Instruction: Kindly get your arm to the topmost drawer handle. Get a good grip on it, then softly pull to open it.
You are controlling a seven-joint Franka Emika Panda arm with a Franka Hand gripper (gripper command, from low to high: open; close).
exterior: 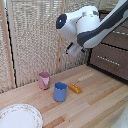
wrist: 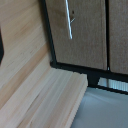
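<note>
The bulky glossy white robot arm [exterior: 87, 27] hovers upper right near the dark brown wooden drawers [exterior: 111, 59], presumably lining up; its end effector [exterior: 75, 49] is open.

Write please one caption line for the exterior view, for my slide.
White robot arm raised before a dark wooden drawer with silver handle; pink cup, blue cup on the table.

No text, label, brand, number or sign can be read in either view. The pink cup [exterior: 44, 80], the blue cup [exterior: 60, 91], the plate [exterior: 20, 118] with its patterned rim and the drawer [exterior: 111, 61] fronts show no lettering, and the arm [exterior: 85, 27] bears no legible marking at this resolution.
</note>
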